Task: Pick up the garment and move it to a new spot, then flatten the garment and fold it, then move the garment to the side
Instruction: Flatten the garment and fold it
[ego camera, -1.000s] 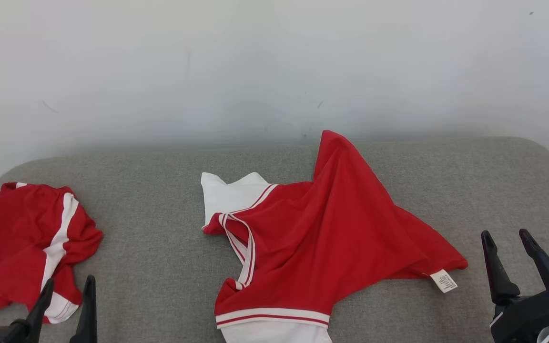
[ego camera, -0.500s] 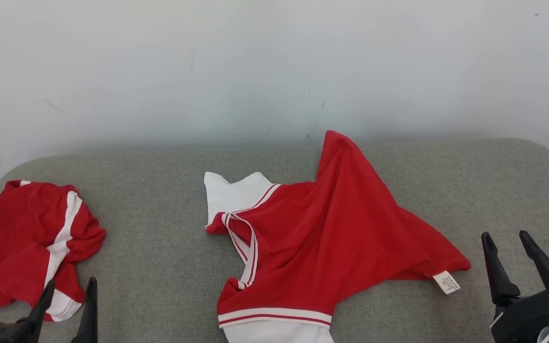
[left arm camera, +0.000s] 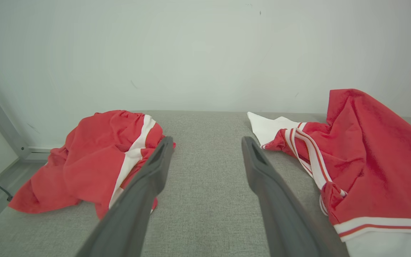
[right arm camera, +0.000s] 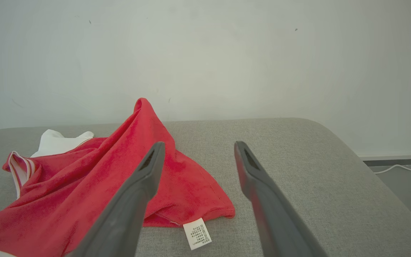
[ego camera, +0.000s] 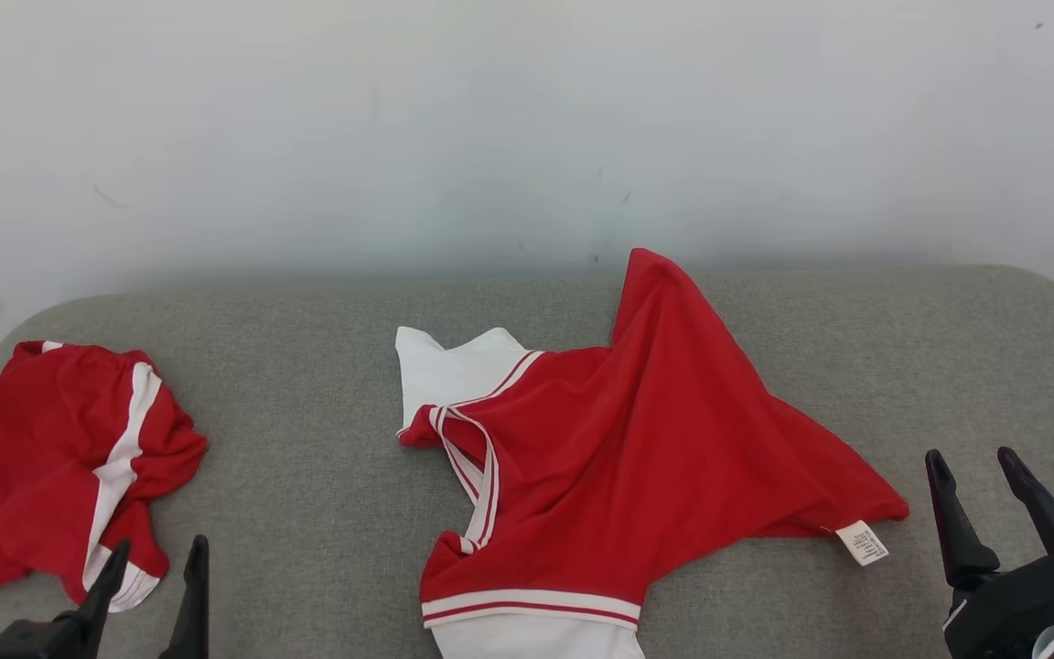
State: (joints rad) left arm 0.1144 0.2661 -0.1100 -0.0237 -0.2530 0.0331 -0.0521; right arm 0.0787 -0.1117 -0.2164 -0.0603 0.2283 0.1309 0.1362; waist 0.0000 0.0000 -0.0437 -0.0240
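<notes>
The garment point(ego camera: 637, 458), a red top with white panels and red-and-white striped trim, lies crumpled at the middle of the grey padded bench point(ego camera: 307, 366). One red corner rises in a peak toward the far edge, close to the pale wall point(ego camera: 490, 137). A white panel pokes out at its far left, and the striped hem with more white cloth sits at the near edge. Its red body spreads out to the right, ending in a corner with a small white care label point(ego camera: 861, 542) lying flat on the bench.

The right gripper point(ego camera: 971, 458) hovers near the bench's right end, just beyond that labelled corner, its two dark fingers spread apart with nothing between them and clear of the cloth. The left gripper point(ego camera: 161, 549) is at the near left, its fingers likewise parted and holding nothing. Its left finger stands in front of the near edge of a second red garment point(ego camera: 51, 458) with a white stripe, bunched at the bench's left end, well apart from the first.
</notes>
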